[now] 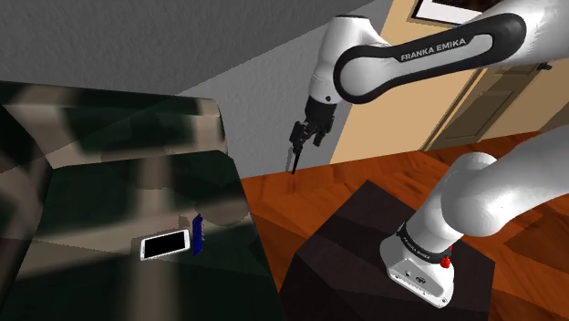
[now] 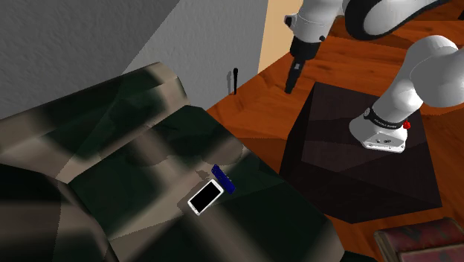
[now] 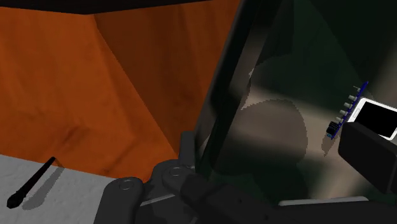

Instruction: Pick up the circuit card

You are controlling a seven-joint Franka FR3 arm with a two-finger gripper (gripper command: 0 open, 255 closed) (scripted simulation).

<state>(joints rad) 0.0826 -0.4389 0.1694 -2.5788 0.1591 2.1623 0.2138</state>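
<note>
Jaws apart, gripper [image 1: 308, 135] well off; card [image 1: 198, 232] on edge at three o'clock of phone [image 1: 165, 244]; a wide grasp could catch phone or topple card.

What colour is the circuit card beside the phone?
Blue circuit card; clearest in the second exterior view.

Seeing a small blue circuit card [image 1: 198, 232] standing on edge on the seat of a dark mottled couch [image 1: 109, 182], just beside a white-rimmed black-screened phone [image 1: 165, 244] lying flat on the shoulder view's left of it. Finding a dark box-shaped stand [image 1: 365, 237] sitting on an orange-brown wooden floor [image 1: 283, 187] to the shoulder view's right of the couch, well apart from both. Noticing a thin black rod [image 2: 236, 80] standing against a grey wall [image 2: 111, 37] behind that floor.
</note>
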